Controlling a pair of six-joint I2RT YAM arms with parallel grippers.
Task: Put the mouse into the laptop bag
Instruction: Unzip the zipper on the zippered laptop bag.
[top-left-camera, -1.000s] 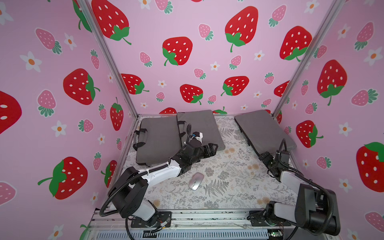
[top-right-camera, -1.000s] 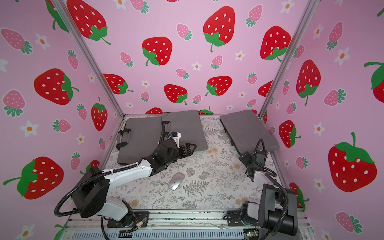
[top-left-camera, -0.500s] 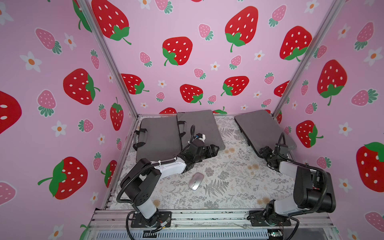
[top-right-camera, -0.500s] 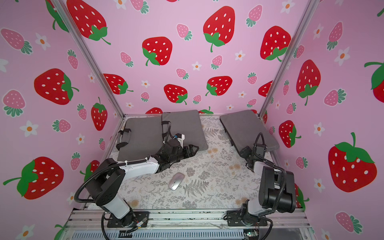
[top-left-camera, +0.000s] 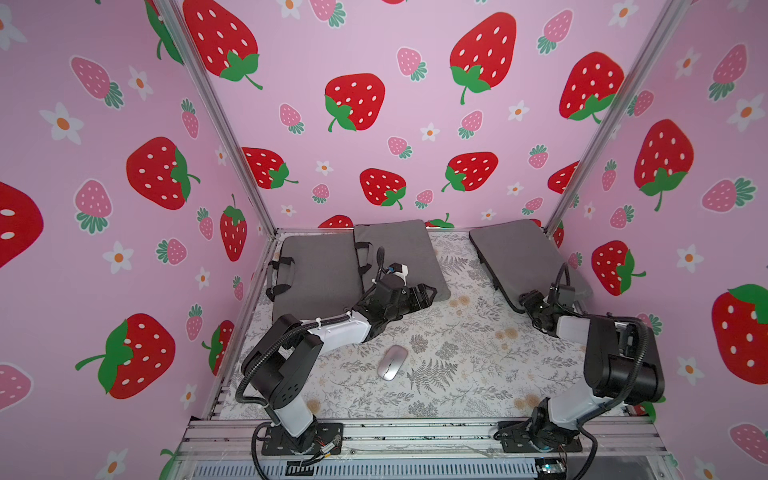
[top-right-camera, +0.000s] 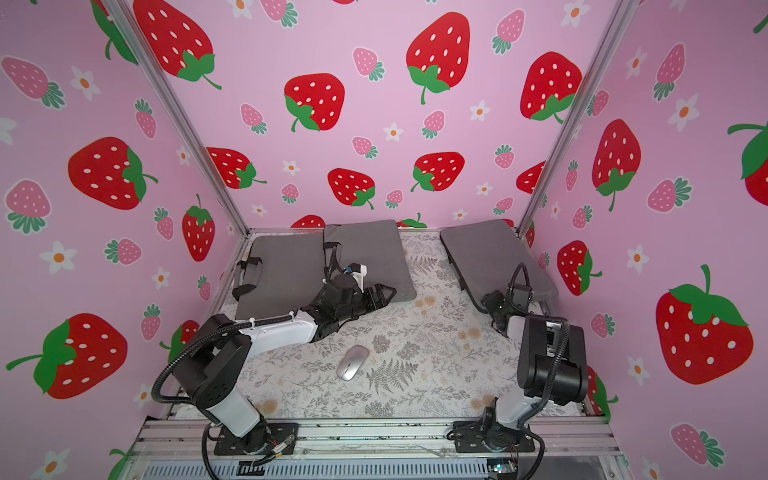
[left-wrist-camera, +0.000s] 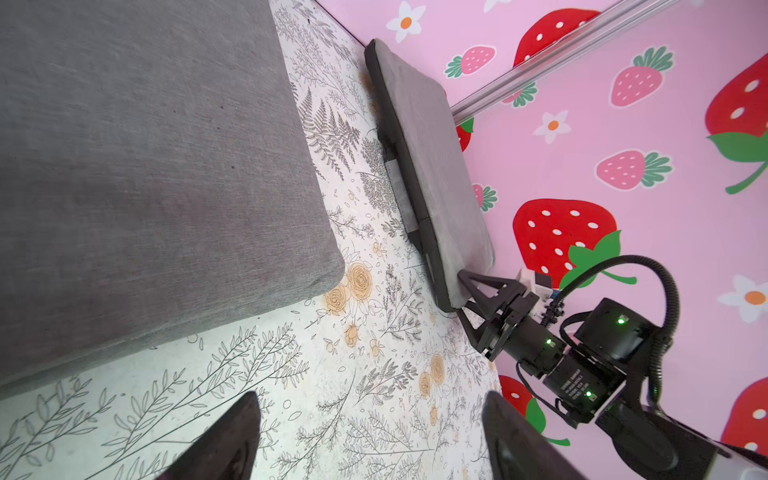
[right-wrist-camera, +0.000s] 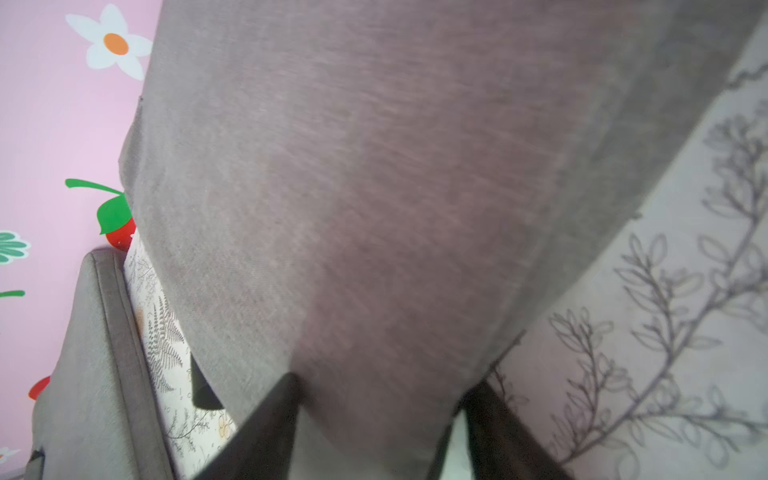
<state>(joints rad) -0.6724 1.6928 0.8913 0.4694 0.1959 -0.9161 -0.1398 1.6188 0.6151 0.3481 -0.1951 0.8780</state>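
Three grey bags: all lie flat toward the back of the bench (top-left-camera: 457, 353); none shows an open mouth in any view.
Mouse (top-left-camera: 392, 362): alone on the bench near the front, touching nothing, well apart from every bag.
My left fingers (left-wrist-camera: 232, 444): spread wide and empty, well above the bench just beside the near corner of the middle bag (top-left-camera: 399, 249).
My right fingers (right-wrist-camera: 266, 432): one on either side of the near corner of the bag by the right wall (top-left-camera: 515, 257); whether they pinch it I cannot tell.
Done: none of the placing; the mouse is not yet picked up.
Outstanding: in my judgement, open a bag, lift the mouse, set it inside.
Risk: limp cloth may slip from a corner hold.
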